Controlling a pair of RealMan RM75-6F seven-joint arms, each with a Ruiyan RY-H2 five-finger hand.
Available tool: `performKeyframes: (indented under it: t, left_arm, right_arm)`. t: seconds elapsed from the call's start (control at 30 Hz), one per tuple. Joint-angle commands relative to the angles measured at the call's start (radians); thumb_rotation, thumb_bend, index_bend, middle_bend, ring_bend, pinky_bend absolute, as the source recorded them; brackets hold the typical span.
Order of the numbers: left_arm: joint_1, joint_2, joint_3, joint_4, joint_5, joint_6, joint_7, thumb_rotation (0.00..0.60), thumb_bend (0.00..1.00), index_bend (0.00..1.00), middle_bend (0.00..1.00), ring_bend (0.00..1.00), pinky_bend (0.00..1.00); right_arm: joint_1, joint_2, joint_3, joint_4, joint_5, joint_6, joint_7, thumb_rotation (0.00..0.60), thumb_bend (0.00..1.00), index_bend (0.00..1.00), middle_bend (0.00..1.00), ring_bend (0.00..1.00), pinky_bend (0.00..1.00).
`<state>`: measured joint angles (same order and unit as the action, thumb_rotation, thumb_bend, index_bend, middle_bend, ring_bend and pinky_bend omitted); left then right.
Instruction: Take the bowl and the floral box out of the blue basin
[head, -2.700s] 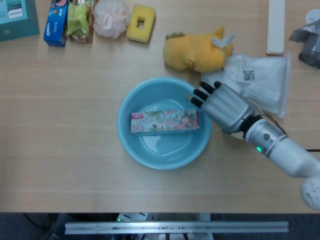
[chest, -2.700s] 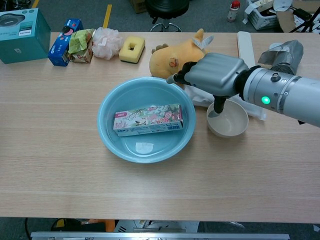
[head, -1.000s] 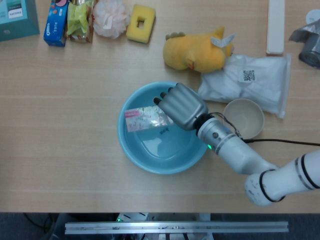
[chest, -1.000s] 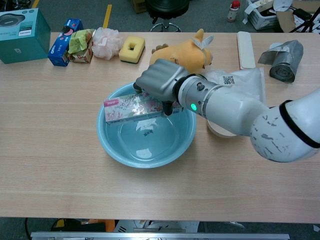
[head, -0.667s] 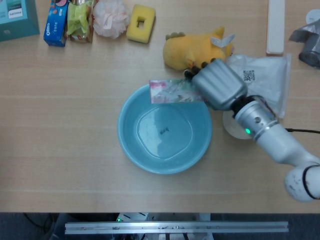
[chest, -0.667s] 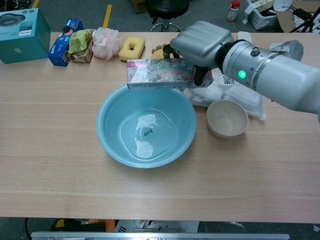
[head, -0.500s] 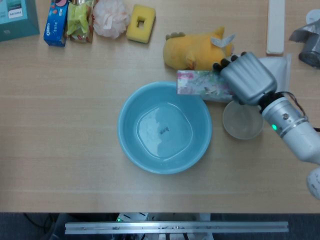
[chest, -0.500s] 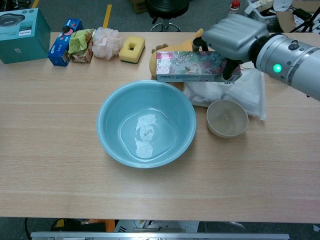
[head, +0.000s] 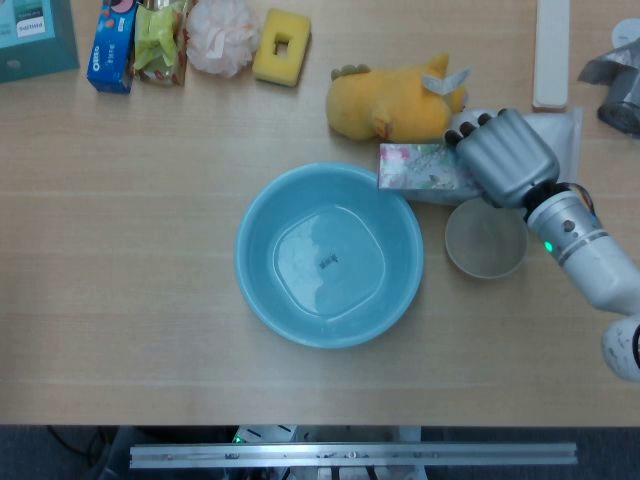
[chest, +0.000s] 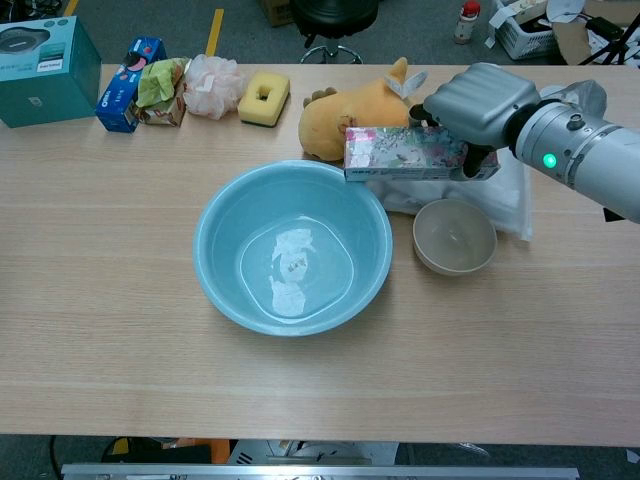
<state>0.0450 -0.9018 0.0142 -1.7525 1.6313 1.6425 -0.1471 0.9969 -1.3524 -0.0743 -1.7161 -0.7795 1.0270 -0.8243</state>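
The blue basin (head: 329, 255) (chest: 293, 244) sits mid-table with nothing in it. My right hand (head: 504, 156) (chest: 478, 104) grips the floral box (head: 421, 168) (chest: 400, 153) by its right end and holds it level, to the right of the basin's far rim, in front of the yellow plush. The beige bowl (head: 486, 239) (chest: 455, 236) stands on the table right of the basin, just below the held box. My left hand shows in neither view.
A yellow plush toy (head: 393, 100) lies right behind the box, and a white plastic bag (chest: 505, 183) lies under it. Along the far edge are a teal box (chest: 42, 72), a blue snack pack (head: 111, 45), a pink puff (head: 220, 34) and a yellow sponge (head: 281, 46).
My right hand gripped the floral box in the basin, lifted it out and carried it rightward. In the last half second it moved further right and a little lower, above the bowl's far side.
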Motion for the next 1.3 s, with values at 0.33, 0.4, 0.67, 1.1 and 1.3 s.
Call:
performKeyframes:
  t: [0.33, 0.4, 0.67, 1.1, 1.3]
  left_arm:
    - [0.003, 0.004, -0.001, 0.003, -0.003, 0.008, -0.008, 0.600, 0.24, 0.36, 0.28, 0.19, 0.16]
    - [0.002, 0.004, -0.001, 0.005, -0.001, 0.008, -0.010, 0.600, 0.24, 0.36, 0.28, 0.19, 0.16]
    - [-0.007, 0.002, -0.007, 0.011, 0.002, 0.005, -0.016, 0.600, 0.24, 0.36, 0.28, 0.19, 0.16]
    - [-0.034, -0.014, -0.018, 0.016, -0.016, -0.034, 0.032, 0.600, 0.24, 0.36, 0.28, 0.19, 0.16]
    - [-0.046, -0.025, -0.014, 0.004, -0.030, -0.068, 0.064, 0.600, 0.24, 0.36, 0.28, 0.19, 0.16]
  right_arm:
    - [0.024, 0.016, 0.058, -0.076, 0.073, 0.000, -0.045, 0.600, 0.21, 0.00, 0.00, 0.01, 0.29]
    - [0.012, 0.052, 0.064, -0.110, 0.053, 0.017, -0.025, 0.600, 0.20, 0.00, 0.00, 0.00, 0.28]
    - [-0.099, 0.234, 0.044, -0.253, -0.063, 0.132, 0.070, 0.600, 0.20, 0.00, 0.04, 0.03, 0.28]
    - [-0.459, 0.428, -0.101, -0.308, -0.392, 0.481, 0.226, 0.600, 0.21, 0.12, 0.23, 0.16, 0.29]
    - [-0.610, 0.438, -0.146, -0.283, -0.525, 0.600, 0.265, 0.600, 0.21, 0.15, 0.24, 0.17, 0.29]
